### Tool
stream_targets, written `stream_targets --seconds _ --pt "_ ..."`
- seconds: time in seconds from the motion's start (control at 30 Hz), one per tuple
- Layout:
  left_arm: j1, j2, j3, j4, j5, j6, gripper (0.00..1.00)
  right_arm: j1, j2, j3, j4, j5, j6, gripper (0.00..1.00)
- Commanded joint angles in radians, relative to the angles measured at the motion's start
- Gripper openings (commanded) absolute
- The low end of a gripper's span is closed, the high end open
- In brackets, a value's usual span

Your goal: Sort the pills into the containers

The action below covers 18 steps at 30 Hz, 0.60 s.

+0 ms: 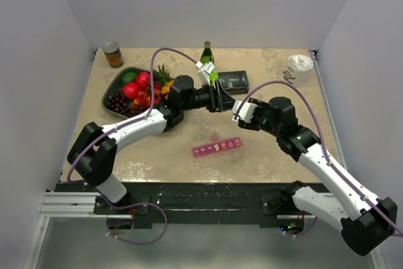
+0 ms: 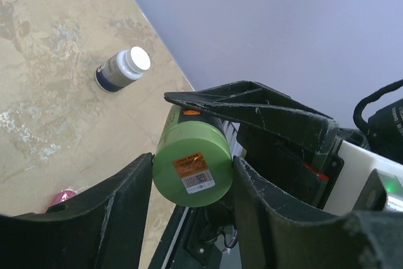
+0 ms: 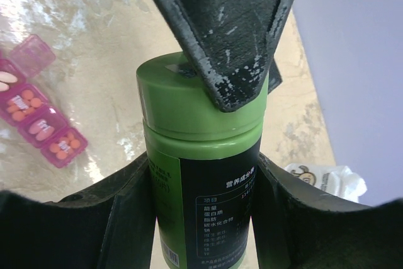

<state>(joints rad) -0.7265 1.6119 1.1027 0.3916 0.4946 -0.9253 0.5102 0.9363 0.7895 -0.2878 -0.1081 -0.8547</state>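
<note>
The green bottle [image 3: 208,212] hangs in the air at the centre of the top view, gripped from both ends, and the pink pill organiser [image 1: 217,147] lies on the tabletop [image 1: 145,155] just below it in the frame, toward the arm bases. The organiser's long axis runs left to right and rises slightly to the right, roughly in line with the bottle's axis.

The right pincer [image 3: 201,163] is clamped on the bottle's labelled body. The left pincer [image 2: 192,163] is half-open across the green cap [image 3: 189,111], with a finger pressed to each side of it. Unscrewing the cap looks like the step in hand.

Both wrists sit about equally close to the organiser, the right perhaps a little closer. In the right wrist view it shows at the left edge with cells open, orange pills and a few pale ones inside. A small pink piece [image 1: 215,135] sits just above it, either a lid or a loose cell.

The tabletop is flat, mottled beige stone. The fruit bowl [image 1: 129,89], black box [image 1: 232,81] and white-capped dark bottle [image 2: 123,69] stand well away from the organiser, so tipping the bottle over it should meet no obstruction.
</note>
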Motion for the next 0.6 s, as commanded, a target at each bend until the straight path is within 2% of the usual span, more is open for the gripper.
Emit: stream_targets --seconds 0.0,0.1,0.13,0.23,0.3,0.33,0.37,0.4,0.43,0.5,0.57 --pt "-0.002 0.017 0.011 0.078 0.145 0.106 0.40 0.004 -0.005 0.091 0.003 -0.090 0.127 0.00" --pt "-0.001 0.011 0.000 0.087 0.244 0.218 0.34 -0.001 -0.002 0.115 -0.048 -0.186 0.216 0.00" --pt "-0.002 0.005 -0.001 0.066 0.268 0.258 0.32 -0.005 -0.001 0.120 -0.062 -0.264 0.262 0.00" --pt "0.004 -0.018 -0.012 -0.002 0.364 0.480 0.30 -0.012 0.006 0.126 -0.112 -0.387 0.366 0.00" --pt "0.002 -0.033 -0.017 -0.046 0.436 0.583 0.29 -0.016 0.007 0.108 -0.123 -0.531 0.426 0.00" --pt "0.001 -0.059 -0.023 -0.104 0.450 0.700 0.29 -0.021 0.006 0.099 -0.119 -0.577 0.494 0.00" --pt "0.002 -0.078 -0.032 -0.124 0.462 0.753 0.29 -0.022 0.006 0.088 -0.114 -0.678 0.528 0.00" --pt "0.002 -0.095 -0.055 -0.161 0.495 0.805 0.29 -0.027 0.006 0.062 -0.085 -0.717 0.605 0.00" --pt "0.004 -0.133 -0.069 -0.184 0.496 0.918 0.29 -0.032 0.006 0.048 -0.064 -0.760 0.647 0.00" --pt "0.006 -0.162 -0.095 -0.218 0.537 0.999 0.29 -0.047 0.007 0.010 0.019 -0.862 0.729 0.00" --pt "0.009 -0.204 -0.106 -0.223 0.530 1.019 0.34 -0.058 0.013 -0.015 0.068 -0.918 0.830 0.00"
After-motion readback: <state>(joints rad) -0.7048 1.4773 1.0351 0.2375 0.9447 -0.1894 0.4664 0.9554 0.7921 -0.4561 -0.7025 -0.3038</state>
